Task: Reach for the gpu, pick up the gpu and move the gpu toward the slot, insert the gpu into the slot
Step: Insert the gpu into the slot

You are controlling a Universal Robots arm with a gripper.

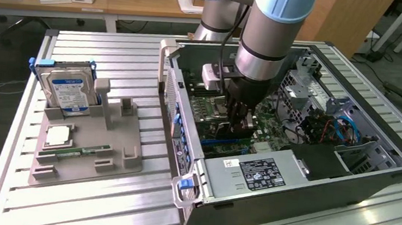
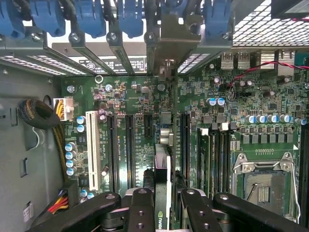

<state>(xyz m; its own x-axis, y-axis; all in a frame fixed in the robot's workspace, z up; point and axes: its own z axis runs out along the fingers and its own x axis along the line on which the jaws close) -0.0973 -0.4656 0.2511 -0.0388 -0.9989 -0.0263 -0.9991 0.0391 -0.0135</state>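
Observation:
My gripper (image 1: 235,123) is lowered inside the open computer case (image 1: 369,182), over the green motherboard (image 2: 135,96). It is shut on the gpu (image 2: 163,166), a thin dark card that the wrist view shows edge-on between the two black fingers (image 2: 141,208). The card's silver end bracket (image 2: 167,41) stands against the case's rear slot openings, under the blue clips. The card runs along the motherboard between two long black expansion slots (image 2: 129,150), and the slot directly under it is hidden. In the exterior view the card is a dark shape under the fingers, mostly hidden by the arm.
A grey fixture (image 1: 88,152) on the exterior view's left holds the blue-labelled hard drive (image 1: 68,87), a small green memory stick (image 1: 84,150) and a square chip (image 1: 59,135). Inside the case are the power supply (image 1: 254,174), a CPU socket (image 2: 263,183) and cable bundles (image 2: 38,113).

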